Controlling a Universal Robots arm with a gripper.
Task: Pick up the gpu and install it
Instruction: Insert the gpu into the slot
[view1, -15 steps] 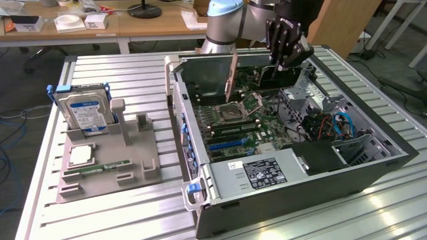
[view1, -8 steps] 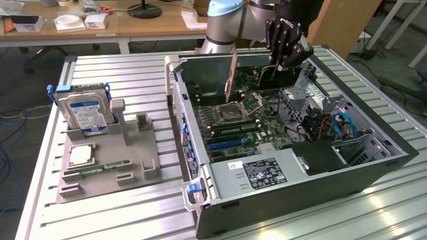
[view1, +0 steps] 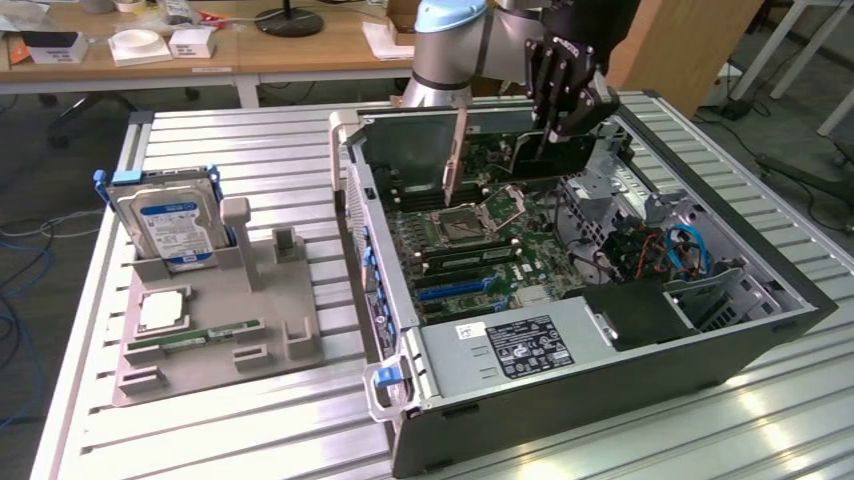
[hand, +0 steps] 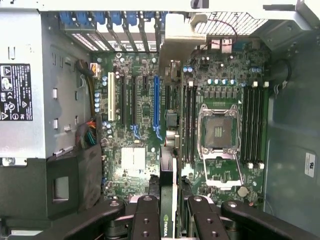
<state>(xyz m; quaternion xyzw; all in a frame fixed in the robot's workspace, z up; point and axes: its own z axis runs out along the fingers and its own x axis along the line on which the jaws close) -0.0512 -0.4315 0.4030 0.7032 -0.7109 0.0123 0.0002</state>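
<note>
Listing by size.
- Table (view1: 240, 140): slatted metal, under everything.
- Case (view1: 601, 400): open-sided, lying flat directly below the gripper (view1: 567, 120).
- Motherboard (view1: 487, 215): inside the case, straight beneath the gripper (hand: 170, 210).
- Holder (view1: 267, 300): grey, on the table beyond the case wall, well apart from the gripper.
- Hard drive (view1: 167, 220): upright in the holder.
- Gripper: over the case, jaws drawn partly in, clamped on the gpu's two faces.
- Gpu (view1: 534, 155): on edge between the fingers, hanging below them over the motherboard, bracket end toward the case's slotted wall; contact with the board cannot be told. Wrist view shows its edge (hand: 169, 165).
- Memory stick (view1: 194, 335): flat in the holder.
</note>
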